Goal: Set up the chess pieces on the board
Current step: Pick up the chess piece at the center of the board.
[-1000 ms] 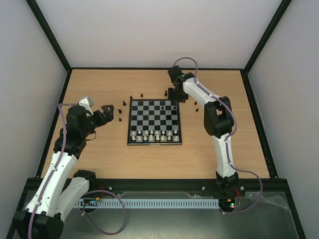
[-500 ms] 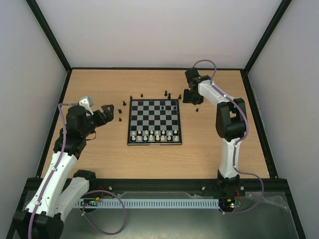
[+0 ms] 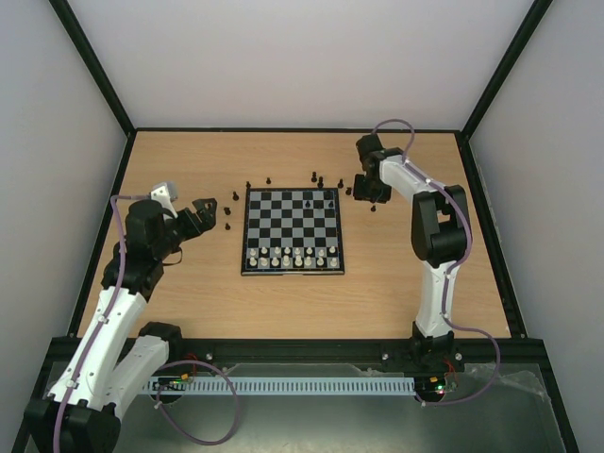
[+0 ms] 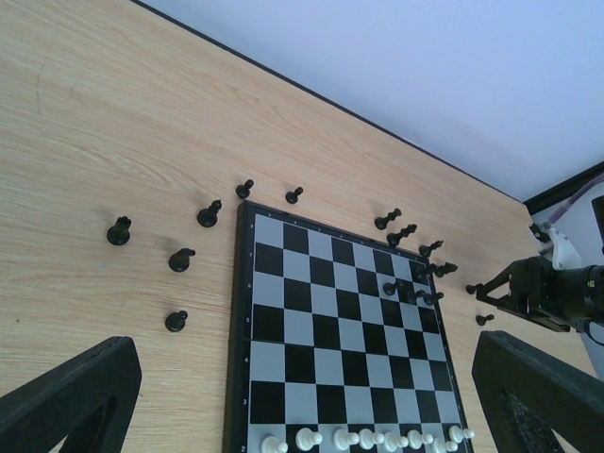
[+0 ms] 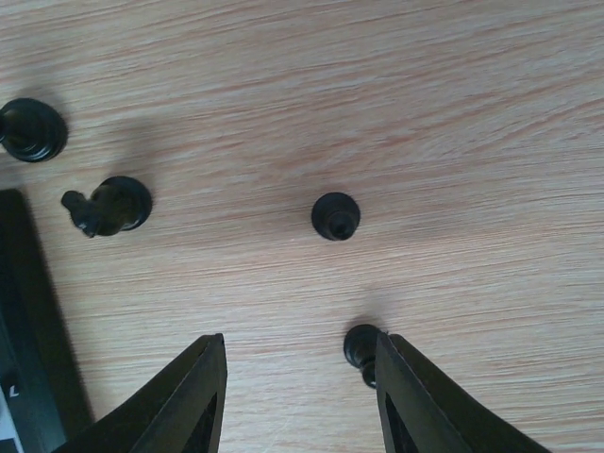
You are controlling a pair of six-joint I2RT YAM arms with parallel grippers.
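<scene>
Left of the board (image 3: 293, 232), the left gripper (image 3: 202, 213) hangs wide open and empty, near several loose black pieces (image 4: 180, 259). White pieces (image 3: 293, 257) line the board's near edge, and a few black ones stand at its far right corner. Just off that corner the right gripper (image 5: 297, 354) is partly open and holds nothing. One black pawn (image 5: 361, 344) sits hard by a finger's inner face. Closing off-centre could tip or flick that pawn, or knock the neighbouring pawn (image 5: 335, 215).
</scene>
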